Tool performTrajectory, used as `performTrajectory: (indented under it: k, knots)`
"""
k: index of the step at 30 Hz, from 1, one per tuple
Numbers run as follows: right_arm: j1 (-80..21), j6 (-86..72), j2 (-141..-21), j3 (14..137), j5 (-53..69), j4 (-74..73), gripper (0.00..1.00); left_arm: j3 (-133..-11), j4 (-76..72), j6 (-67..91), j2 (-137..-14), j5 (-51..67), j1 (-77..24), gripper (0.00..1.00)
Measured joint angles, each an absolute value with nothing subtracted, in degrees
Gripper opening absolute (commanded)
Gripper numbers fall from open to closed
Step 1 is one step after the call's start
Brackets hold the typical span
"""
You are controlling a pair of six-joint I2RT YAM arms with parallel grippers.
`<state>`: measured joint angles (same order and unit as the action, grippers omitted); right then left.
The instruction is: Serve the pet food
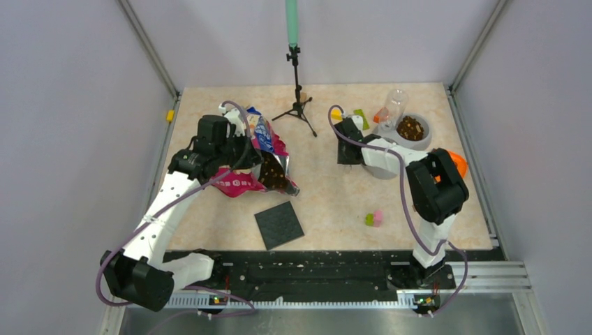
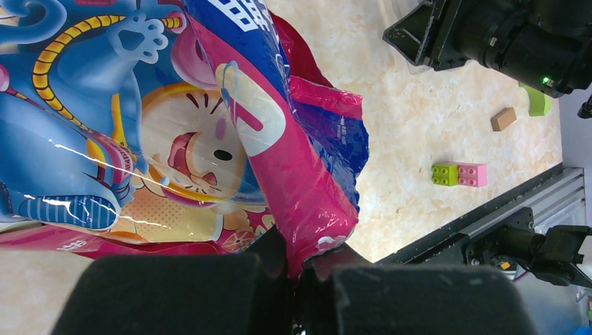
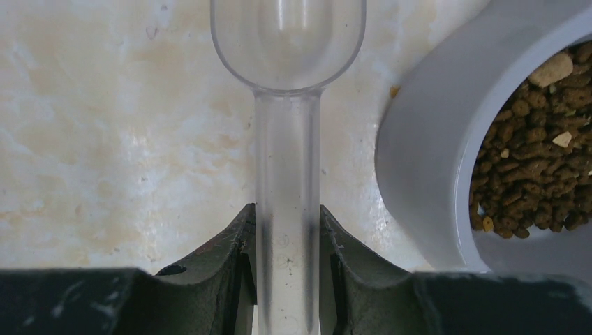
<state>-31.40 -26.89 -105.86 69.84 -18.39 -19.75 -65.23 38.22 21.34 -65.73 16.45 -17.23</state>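
The glossy pink-and-blue cartoon bag point(image 1: 260, 160) lies at the left of the table with its mouth open and brown kibble point(image 1: 274, 179) showing inside. My left gripper point(image 1: 241, 146) is shut on the bag's pink edge point(image 2: 317, 230). The bag fills about the left half of the left wrist view point(image 2: 174, 125). My right gripper point(image 1: 347, 143) is shut on the handle of a clear plastic scoop point(image 3: 287, 174), whose bowl point(image 3: 287, 35) looks empty above the tabletop. Beside it stands a grey pet bowl point(image 3: 433, 146), seen too in the top view point(image 1: 426, 139), holding brown kibble point(image 3: 537, 160).
A black tripod point(image 1: 298, 105) stands at the back centre. A black square mat point(image 1: 278, 225) lies near the front. Green and pink toy blocks point(image 1: 374, 219) lie front right, also in the left wrist view point(image 2: 459, 174). A clear bottle point(image 1: 392, 108) stands at the bowl.
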Motion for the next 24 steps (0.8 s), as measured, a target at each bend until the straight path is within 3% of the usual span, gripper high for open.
performTrajectory:
  k: [3,7,10,15,24]
  knots:
    - [-31.35,-26.94,-107.02,71.05,-19.42,-19.09,0.14,-65.23,38.22,21.37,-65.73,16.43,-17.23,0.0]
    - [-31.22,-27.05,-107.55,71.07,-19.42,-18.17,0.56,-65.23,38.22,21.34,-65.73,16.43,-17.23,0.0]
    - [-31.22,-26.72,-107.55,70.94,-18.92,-17.12,0.68,-65.23,38.22,21.34,-65.73,16.45,-17.23,0.0]
    - [-31.22,-25.63,-106.63,70.89,-18.11,-17.1,0.74,-65.23,38.2,21.34,-65.73,16.62,-17.23,0.0]
    - [-31.73,-21.23,-92.79,70.46,-14.66,-18.31,0.71,-65.23,38.22,21.3,-65.71,16.64,-17.23,0.0]
